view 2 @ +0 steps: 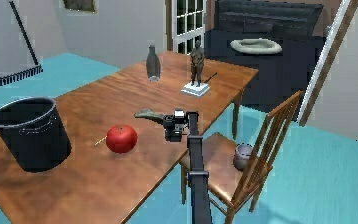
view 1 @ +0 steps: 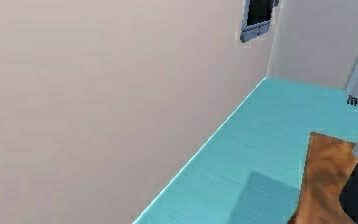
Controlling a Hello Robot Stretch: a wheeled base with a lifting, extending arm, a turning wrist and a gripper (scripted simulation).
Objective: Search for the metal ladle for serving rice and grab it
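In the arm side view my arm (view 2: 198,178) rises from the bottom edge over a wooden table (view 2: 77,170). My gripper (view 2: 145,116) reaches left above the tabletop, just up and right of a red apple (view 2: 121,138). A greyish curved shape sits at its far end, and I cannot tell whether it holds anything. A thin dark stick (view 2: 213,75) lies beside a small statue (view 2: 197,68) on a white base at the table's far end; its shape is too small to name.
A black pot (view 2: 28,132) stands at the table's left and a grey vase (view 2: 153,62) stands farther back. A wooden chair (view 2: 272,130) with a small grey vessel (view 2: 244,155) on its seat stands at the right. The forward view has a wall, teal floor (view 1: 237,150) and the table's corner (view 1: 332,180).
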